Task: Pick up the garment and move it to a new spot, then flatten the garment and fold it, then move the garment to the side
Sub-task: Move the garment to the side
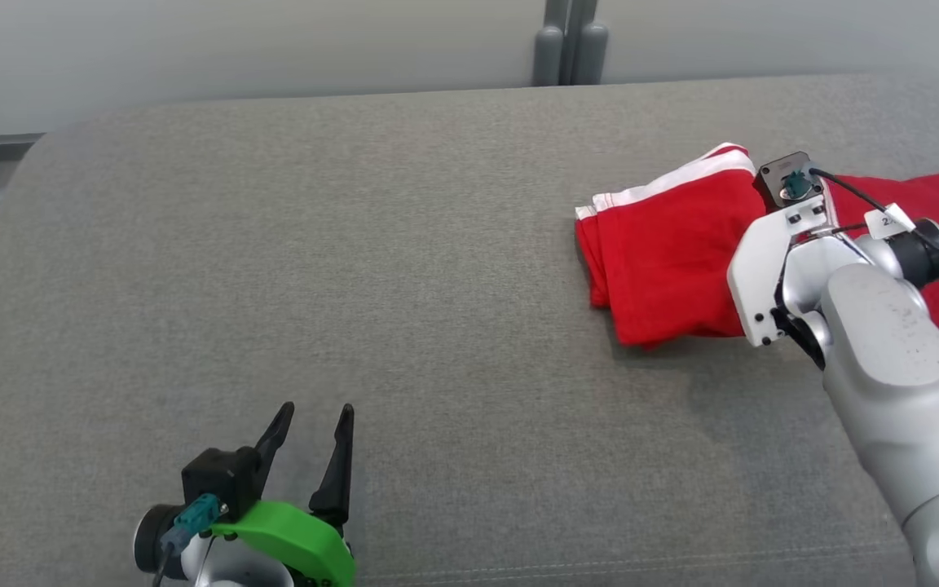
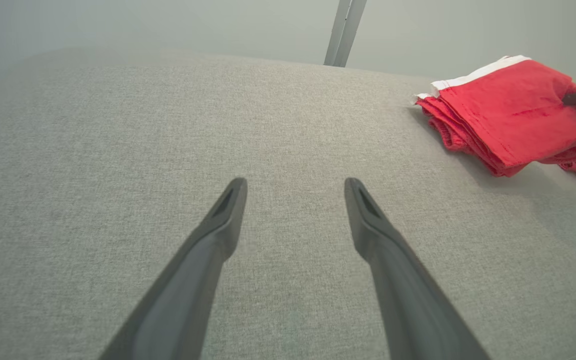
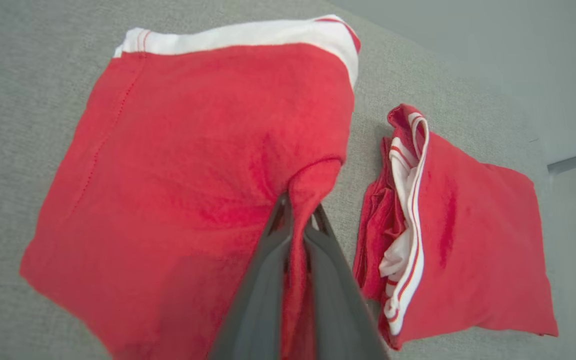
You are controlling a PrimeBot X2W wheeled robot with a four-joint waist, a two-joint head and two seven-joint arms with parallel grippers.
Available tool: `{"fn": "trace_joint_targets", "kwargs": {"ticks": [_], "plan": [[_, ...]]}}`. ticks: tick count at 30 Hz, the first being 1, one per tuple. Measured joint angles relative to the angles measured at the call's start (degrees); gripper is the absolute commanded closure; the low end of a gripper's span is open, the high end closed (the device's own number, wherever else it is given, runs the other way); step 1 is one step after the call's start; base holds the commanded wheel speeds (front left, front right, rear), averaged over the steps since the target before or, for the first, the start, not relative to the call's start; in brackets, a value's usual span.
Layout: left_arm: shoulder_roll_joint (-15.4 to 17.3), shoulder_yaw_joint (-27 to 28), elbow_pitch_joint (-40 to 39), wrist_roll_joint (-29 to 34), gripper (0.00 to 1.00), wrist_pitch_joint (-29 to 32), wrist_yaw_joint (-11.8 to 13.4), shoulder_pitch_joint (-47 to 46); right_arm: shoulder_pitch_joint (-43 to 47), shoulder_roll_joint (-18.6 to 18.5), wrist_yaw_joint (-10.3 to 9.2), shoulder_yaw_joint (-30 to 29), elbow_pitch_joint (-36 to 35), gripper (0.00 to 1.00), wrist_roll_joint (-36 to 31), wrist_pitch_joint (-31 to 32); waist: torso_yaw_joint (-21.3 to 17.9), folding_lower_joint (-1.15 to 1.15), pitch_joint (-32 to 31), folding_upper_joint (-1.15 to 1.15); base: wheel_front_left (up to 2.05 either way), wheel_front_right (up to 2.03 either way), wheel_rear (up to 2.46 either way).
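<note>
A folded red garment (image 1: 669, 261) with a white band along its far edge lies at the right of the grey surface (image 1: 355, 269). In the right wrist view my right gripper (image 3: 298, 215) is shut on a raised pinch of that red garment (image 3: 193, 165) near its right edge. In the head view my right wrist hides those fingers. The left wrist view has the garment (image 2: 508, 110) at its upper right. My left gripper (image 1: 316, 424) rests open near the front left, far from the cloth, with nothing between its fingers (image 2: 223, 220).
A second folded red garment (image 3: 468, 240) with white and red striped trim lies just right of the first, partly behind my right arm (image 1: 885, 342). A grey post (image 1: 567, 41) stands behind the surface. Bare grey fabric stretches across the left and middle.
</note>
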Motion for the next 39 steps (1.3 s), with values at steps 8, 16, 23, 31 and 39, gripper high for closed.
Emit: {"fn": "trace_joint_targets", "kwargs": {"ticks": [8,16,23,31,39], "plan": [[0.62,-0.91,-1.04,0.81,0.00,0.66,-0.46,-2.25,-4.88,-10.12,0.00,17.36,-4.69,1.00,11.04,2.20,-4.84,0.00,2.90,0.00,0.00,0.00,0.00],[1.34,-1.52,-1.63,1.51,0.00,1.20,-0.56,-4.54,-9.10,-18.90,0.01,21.94,-8.64,1.00,17.22,1.91,-7.14,0.00,7.74,0.00,0.00,0.00,0.00],[1.97,-1.92,-2.04,1.75,0.00,1.96,-0.98,-5.76,-9.04,-22.49,0.01,18.83,-7.01,1.00,17.80,-0.04,-7.31,0.00,11.10,0.00,0.00,0.00,0.00],[2.85,-2.43,-3.04,2.31,0.00,2.96,-0.98,-6.94,-8.26,-23.35,0.01,16.13,-2.10,1.00,13.52,-3.52,-5.43,0.00,13.22,0.00,0.00,0.00,0.00],[3.45,-2.80,-4.05,2.56,0.00,3.33,-0.90,-7.74,-9.01,-25.27,0.01,8.90,4.19,1.00,5.42,-6.94,-2.94,0.00,15.88,0.00,0.00,0.00,0.00]]}}
